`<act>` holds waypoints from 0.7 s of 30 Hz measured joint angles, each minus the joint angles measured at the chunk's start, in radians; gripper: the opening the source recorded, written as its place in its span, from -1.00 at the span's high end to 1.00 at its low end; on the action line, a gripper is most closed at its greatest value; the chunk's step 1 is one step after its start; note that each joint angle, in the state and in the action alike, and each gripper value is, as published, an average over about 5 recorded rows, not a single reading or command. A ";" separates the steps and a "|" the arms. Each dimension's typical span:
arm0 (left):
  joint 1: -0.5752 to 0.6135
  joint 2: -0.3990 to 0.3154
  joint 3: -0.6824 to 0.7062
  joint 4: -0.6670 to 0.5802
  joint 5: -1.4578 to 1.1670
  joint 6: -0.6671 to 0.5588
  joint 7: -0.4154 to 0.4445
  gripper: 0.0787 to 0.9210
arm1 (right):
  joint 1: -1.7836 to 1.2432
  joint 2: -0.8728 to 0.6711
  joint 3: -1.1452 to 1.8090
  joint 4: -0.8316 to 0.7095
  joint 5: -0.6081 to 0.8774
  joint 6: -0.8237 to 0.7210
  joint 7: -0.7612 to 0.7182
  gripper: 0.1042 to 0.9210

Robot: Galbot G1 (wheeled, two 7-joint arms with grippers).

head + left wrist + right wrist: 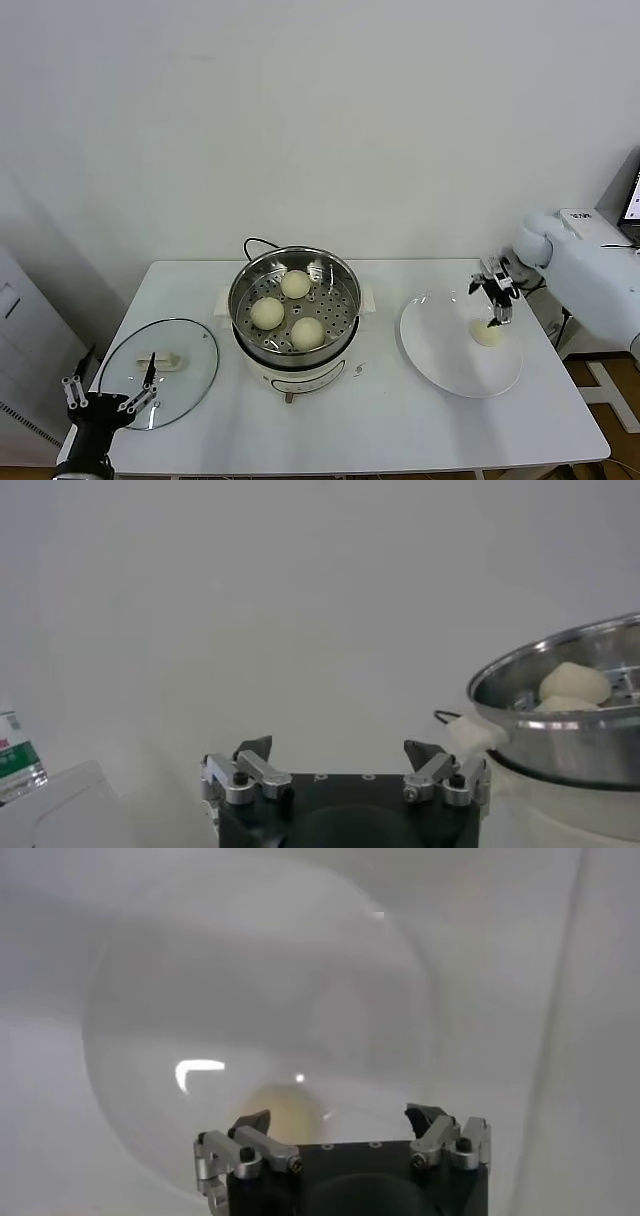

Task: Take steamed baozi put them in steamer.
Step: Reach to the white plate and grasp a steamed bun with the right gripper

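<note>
The steamer [241, 288] stands mid-table on its white base, and three steamed baozi [295, 284] [267, 313] [307, 332] lie on its perforated floor. A fourth baozi [487, 335] rests on the white plate [440, 345] at the right. My right gripper [497, 316] hangs open just above this bun, fingers pointing down. In the right wrist view the bun [285, 1110] shows below the open gripper [340, 1118], off toward one finger. My left gripper [110, 402] is parked open at the table's front left corner. Its wrist view shows the open gripper [338, 750] and the steamer [560, 720] off to one side.
A round glass lid [190, 350] with a white handle lies flat at the front left, close to the left gripper. A black cord [255, 243] runs behind the steamer. The table edge is close behind the plate on the right.
</note>
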 measured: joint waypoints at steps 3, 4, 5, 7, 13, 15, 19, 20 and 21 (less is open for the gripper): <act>0.002 0.000 -0.001 0.000 0.002 0.000 0.000 -0.77 | -0.032 0.007 0.029 -0.020 -0.025 0.001 0.015 -0.76; 0.003 0.000 -0.001 0.000 0.002 0.000 0.000 -0.77 | -0.041 0.010 0.036 -0.026 -0.031 0.000 0.019 -0.76; 0.004 0.000 -0.002 -0.001 0.003 -0.001 0.000 -0.77 | -0.050 0.013 0.043 -0.032 -0.037 -0.001 0.023 -0.76; 0.006 0.000 -0.003 -0.001 0.004 -0.001 0.000 -0.77 | -0.065 0.021 0.054 -0.043 -0.044 -0.005 0.030 -0.76; 0.009 0.000 -0.008 -0.001 0.004 -0.003 0.000 -0.77 | -0.089 0.040 0.079 -0.073 -0.068 -0.012 0.050 -0.73; 0.009 0.000 -0.008 -0.001 0.004 -0.003 0.000 -0.77 | -0.094 0.042 0.083 -0.080 -0.076 -0.015 0.053 -0.69; 0.009 0.000 -0.009 0.000 0.003 -0.004 0.000 -0.77 | -0.100 0.043 0.086 -0.089 -0.082 -0.025 0.056 -0.51; 0.009 0.000 -0.009 0.000 0.002 -0.005 0.000 -0.77 | -0.102 0.043 0.087 -0.091 -0.082 -0.028 0.057 -0.45; 0.009 0.000 -0.009 0.000 0.002 -0.005 0.000 -0.77 | -0.103 0.044 0.088 -0.092 -0.082 -0.031 0.058 -0.42</act>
